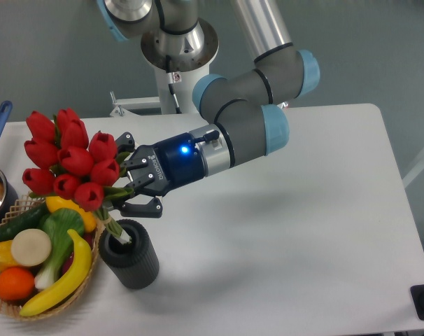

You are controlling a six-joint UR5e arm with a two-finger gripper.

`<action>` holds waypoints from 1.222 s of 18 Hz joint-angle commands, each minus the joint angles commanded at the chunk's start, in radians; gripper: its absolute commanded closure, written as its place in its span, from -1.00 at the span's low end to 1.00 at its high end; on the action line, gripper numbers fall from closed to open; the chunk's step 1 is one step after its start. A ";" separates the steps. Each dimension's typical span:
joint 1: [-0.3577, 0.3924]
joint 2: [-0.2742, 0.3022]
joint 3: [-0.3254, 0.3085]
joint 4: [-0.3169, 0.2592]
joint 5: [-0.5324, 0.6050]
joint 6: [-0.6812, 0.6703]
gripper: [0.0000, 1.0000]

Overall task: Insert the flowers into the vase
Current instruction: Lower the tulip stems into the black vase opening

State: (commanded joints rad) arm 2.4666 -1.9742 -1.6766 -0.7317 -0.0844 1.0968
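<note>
The bunch of red tulip buds with short green stems (72, 164) is sitting above and just left of the short dark grey ribbed cylinder vase (130, 253), with its cut stem ends reaching down into the vase mouth near the left inner wall. The long axis of the flowers is running tilted, not upright: the buds are pointing up and to the left, the stem ends down and to the right, so the bunch is leaning toward the wicker basket of fruit and vegetables (1, 297) that is touching or nearly touching the vase on its left side. The two-finger gripper (128, 187) is holding the stems from the right, its fingers closed narrowly around the green stems just below the buds, the upper finger (125, 143) and lower finger (147, 207) bracketing the bunch. The gripper axis is lying close to horizontal, pointing left. The stem tips are judged to be only just inside the rim, so insertion is partly done. The coming move probably calls for lowering the bunch along its stem axis while rotating it toward upright, keeping the stems clear of the thick rim. The white table (303, 231) is carrying the vase and basket.
</note>
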 joint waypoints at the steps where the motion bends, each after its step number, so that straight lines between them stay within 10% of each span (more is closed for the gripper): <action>1: 0.000 -0.003 0.000 0.000 0.000 0.000 0.20; 22: 0.002 -0.078 -0.066 0.000 0.011 0.097 0.18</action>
State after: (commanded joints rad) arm 2.4682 -2.0524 -1.7426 -0.7317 -0.0736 1.1933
